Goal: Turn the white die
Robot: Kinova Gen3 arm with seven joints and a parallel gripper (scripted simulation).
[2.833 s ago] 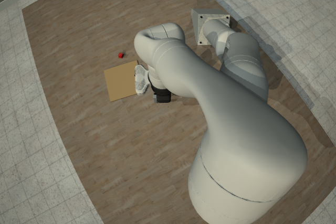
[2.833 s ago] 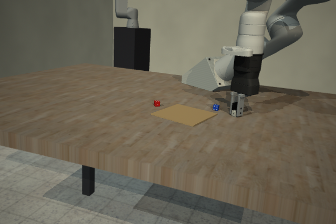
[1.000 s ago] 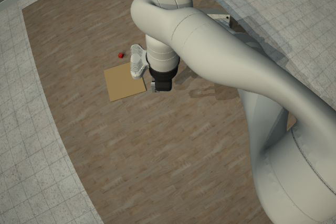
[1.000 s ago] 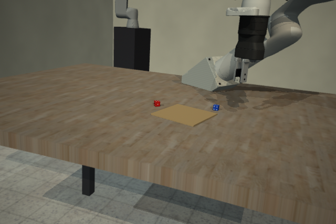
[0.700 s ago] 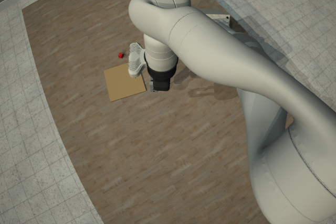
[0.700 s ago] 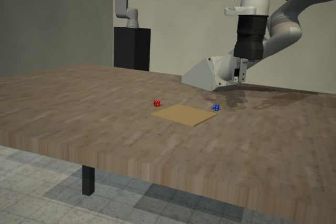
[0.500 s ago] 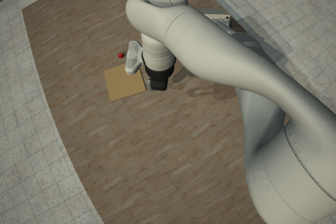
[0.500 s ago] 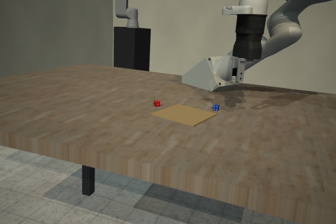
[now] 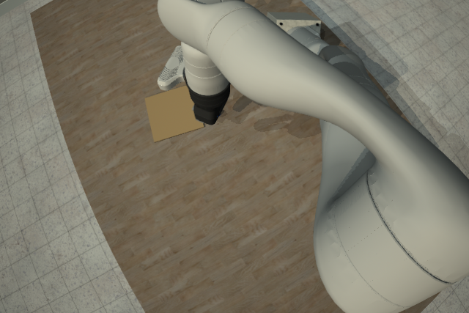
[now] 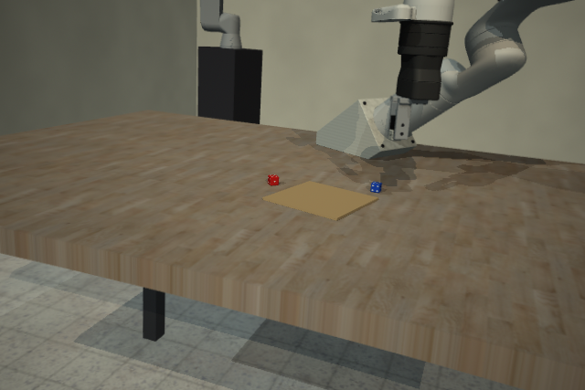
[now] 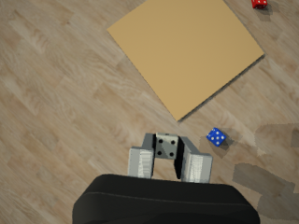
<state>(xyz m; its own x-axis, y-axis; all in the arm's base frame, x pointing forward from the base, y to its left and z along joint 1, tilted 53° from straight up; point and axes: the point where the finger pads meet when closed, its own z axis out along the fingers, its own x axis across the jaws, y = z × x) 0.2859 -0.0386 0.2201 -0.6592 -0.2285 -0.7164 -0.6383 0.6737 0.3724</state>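
While the claw (image 11: 167, 161) pinches the white die (image 11: 166, 146) aloft, turning it and setting it on the mat (image 11: 187, 44) remain.

The mat (image 11: 187, 40) carries no dice, open from above. A blue die (image 11: 216, 137) sits just off one corner, a red die (image 11: 260, 0) beyond one edge.
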